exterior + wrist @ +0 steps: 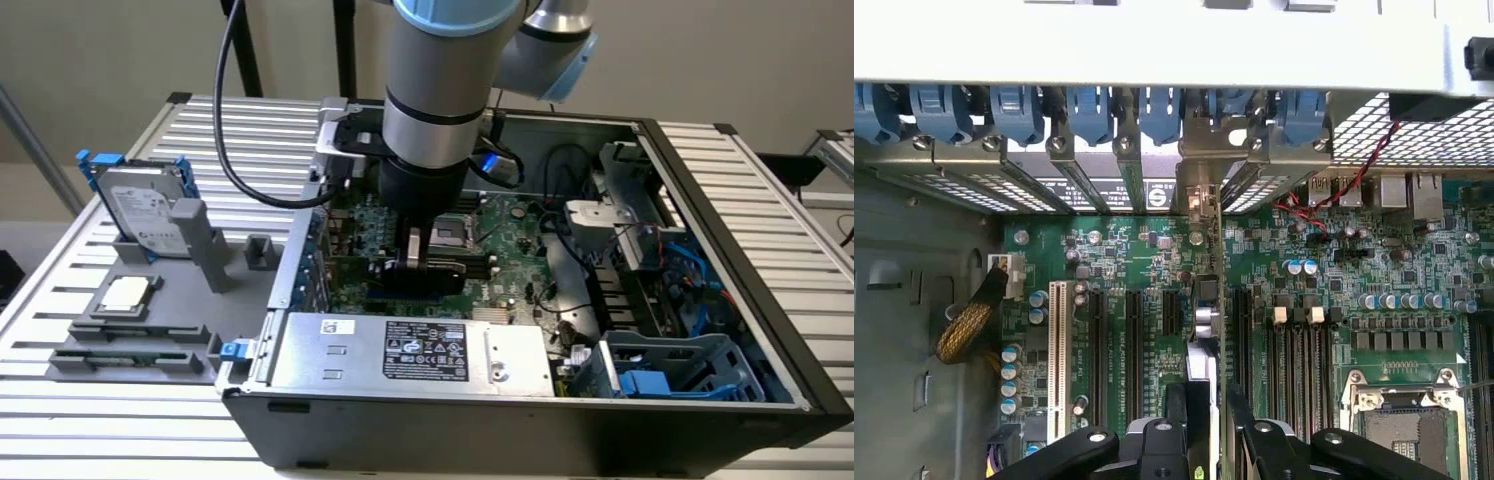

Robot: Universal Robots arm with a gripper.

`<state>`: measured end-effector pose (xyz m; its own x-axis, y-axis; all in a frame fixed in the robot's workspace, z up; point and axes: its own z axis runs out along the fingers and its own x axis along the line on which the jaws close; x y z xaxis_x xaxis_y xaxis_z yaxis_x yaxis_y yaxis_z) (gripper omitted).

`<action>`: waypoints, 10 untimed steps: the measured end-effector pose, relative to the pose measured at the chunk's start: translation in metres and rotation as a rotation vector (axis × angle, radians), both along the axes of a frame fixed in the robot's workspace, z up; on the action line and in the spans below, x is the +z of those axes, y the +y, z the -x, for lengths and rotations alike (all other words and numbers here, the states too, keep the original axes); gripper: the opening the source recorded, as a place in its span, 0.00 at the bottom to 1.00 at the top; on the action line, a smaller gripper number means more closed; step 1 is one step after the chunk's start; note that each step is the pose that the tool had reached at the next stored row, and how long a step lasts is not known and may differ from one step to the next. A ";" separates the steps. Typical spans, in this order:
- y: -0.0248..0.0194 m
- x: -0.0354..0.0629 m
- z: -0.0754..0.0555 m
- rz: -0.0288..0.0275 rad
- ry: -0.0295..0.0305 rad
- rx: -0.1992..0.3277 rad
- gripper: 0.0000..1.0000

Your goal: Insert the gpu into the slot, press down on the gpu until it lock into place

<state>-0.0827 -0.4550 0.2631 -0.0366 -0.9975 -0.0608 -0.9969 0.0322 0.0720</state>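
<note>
The gpu [447, 278], pinched by our end effector [1204, 445], stands over the slot [400, 298]; we judge insertion needs straight pressing.

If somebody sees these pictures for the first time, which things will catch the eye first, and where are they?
The large silver arm reaching down into the open computer case dominates the exterior view's centre. Its gripper is shut on the gpu, held on edge over the green motherboard. At the exterior view's left, a hard drive stands in a grey holder.
</note>
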 end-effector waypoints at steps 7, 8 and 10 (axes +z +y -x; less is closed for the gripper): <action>0.0000 -0.0003 -0.002 0.0008 0.0063 0.000 0.26; 0.0001 -0.0007 -0.002 0.0009 0.0064 0.000 0.26; 0.0002 -0.0016 -0.003 0.0006 0.0064 0.000 0.26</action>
<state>-0.0800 -0.4547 0.2615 -0.0371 -0.9975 -0.0600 -0.9964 0.0324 0.0784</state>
